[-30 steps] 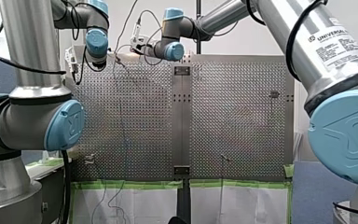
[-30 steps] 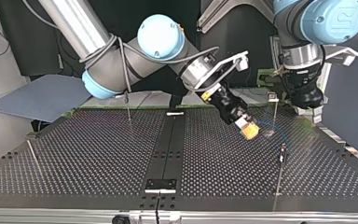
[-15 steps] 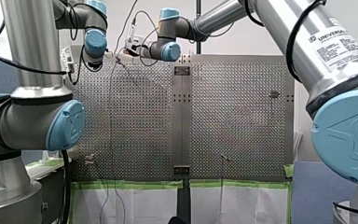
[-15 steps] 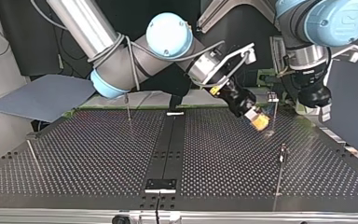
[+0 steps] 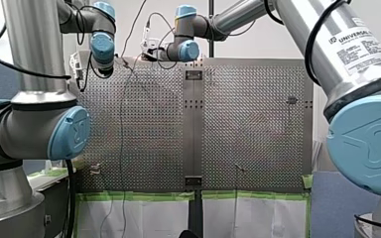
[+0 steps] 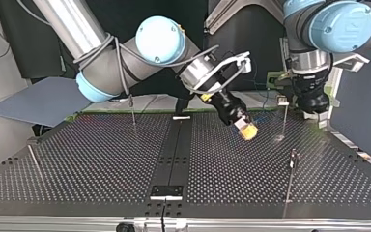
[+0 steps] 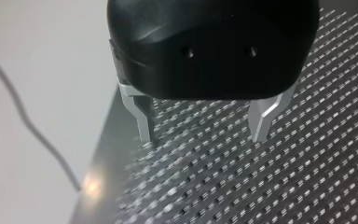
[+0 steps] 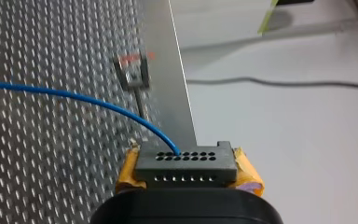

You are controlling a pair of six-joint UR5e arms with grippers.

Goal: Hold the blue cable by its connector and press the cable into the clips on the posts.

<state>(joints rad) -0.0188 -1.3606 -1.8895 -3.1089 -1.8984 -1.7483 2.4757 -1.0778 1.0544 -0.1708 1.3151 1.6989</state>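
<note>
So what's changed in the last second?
My right arm's yellow-padded jaws, shut on the black multi-hole connector of the thin blue cable, swung toward the thin metal clip post at the top view's right, then back toward the view's middle. My left arm's open metal jaws drifted slightly the same way. The other posts and perforated table stayed put.

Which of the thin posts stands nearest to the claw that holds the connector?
The post with the clip on top, at the top view's far right, just ahead of my right claw and its connector; all others stand farther off.
</note>
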